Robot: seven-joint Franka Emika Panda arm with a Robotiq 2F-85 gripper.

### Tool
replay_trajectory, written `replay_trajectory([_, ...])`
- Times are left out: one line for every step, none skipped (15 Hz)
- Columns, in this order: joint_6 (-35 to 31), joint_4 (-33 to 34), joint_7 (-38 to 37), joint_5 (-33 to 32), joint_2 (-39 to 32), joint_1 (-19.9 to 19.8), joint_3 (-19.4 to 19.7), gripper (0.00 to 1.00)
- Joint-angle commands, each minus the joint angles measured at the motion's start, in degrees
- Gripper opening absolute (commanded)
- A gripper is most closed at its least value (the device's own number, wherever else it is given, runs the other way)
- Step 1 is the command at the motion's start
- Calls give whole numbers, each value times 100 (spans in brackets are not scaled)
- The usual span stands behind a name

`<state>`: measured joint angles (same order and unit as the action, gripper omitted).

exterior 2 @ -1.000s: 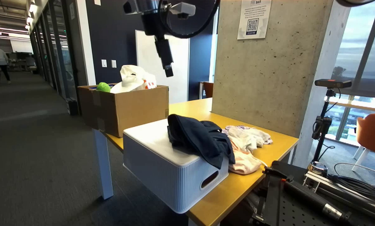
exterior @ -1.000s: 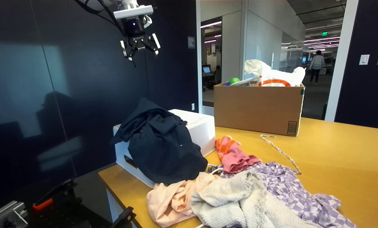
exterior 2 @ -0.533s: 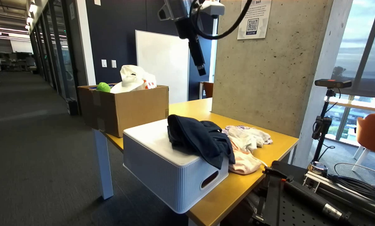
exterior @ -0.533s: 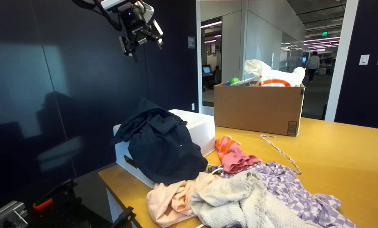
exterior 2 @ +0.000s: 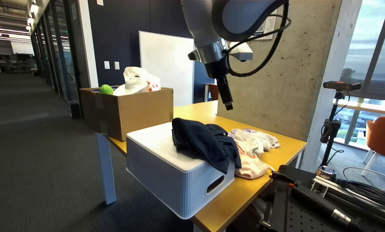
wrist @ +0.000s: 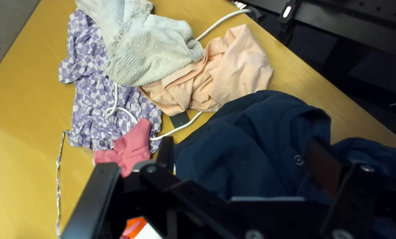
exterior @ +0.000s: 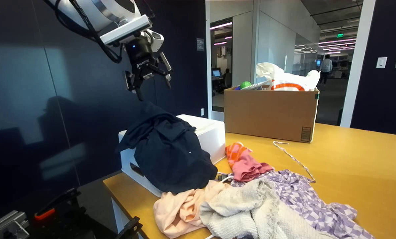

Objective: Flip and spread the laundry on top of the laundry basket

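The laundry, a dark navy cloth (exterior: 176, 156) (exterior 2: 205, 141), lies bunched over one end of the white laundry basket (exterior: 213, 141) (exterior 2: 157, 170). In an exterior view it drapes down the basket's side to the table; part of the slot handle (exterior: 136, 169) shows beside it. Above the cloth hangs my gripper (exterior: 154, 88) (exterior 2: 228, 106), apart from it and pointing down at a tilt. Seen from the wrist, the fingers (wrist: 166, 149) are spread wide, with the navy cloth (wrist: 237, 146) below and nothing held between them.
Peach (exterior: 188, 209), cream (exterior: 251, 205), purple checked (exterior: 300, 189) and pink-orange (exterior: 246, 162) clothes lie on the yellow table (exterior: 360, 166) beside the basket. A cardboard box (exterior: 271, 114) stands behind, holding a white bag. The basket sits at the table's edge.
My gripper has come down and tilted, and in an exterior view it has swung right, now nearer above the navy cloth. The cloth and basket have not moved.
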<state>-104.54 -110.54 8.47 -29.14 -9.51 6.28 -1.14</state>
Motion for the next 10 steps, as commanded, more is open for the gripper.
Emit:
replay_trajectory([-26, -89, -42, -11, 54, -69, -78, 100])
replay_trajectory([-31, -129, -60, -11, 98, -69, -82, 100])
replay_trajectory([-31, -142, -61, -11, 133, -70, -85, 100])
replay_trajectory([-154, -346, 30, -144, 312, -20, -136, 100])
replay_trajectory([-226, -546, 67, -265, 477, 10, -170, 100])
replay_trajectory([-299, -742, 89, -357, 632, 24, -207, 100])
replay_trajectory([-408, -1029, 101, -489, 862, 32, -243, 100])
replay_trajectory([-499, -1272, 111, -647, 1036, 25, -272, 100])
replay_trajectory([-618, -1541, 141, -822, 1230, 8, -295, 100])
replay_trajectory([-697, -1817, 140, -962, 1432, -7, -313, 100])
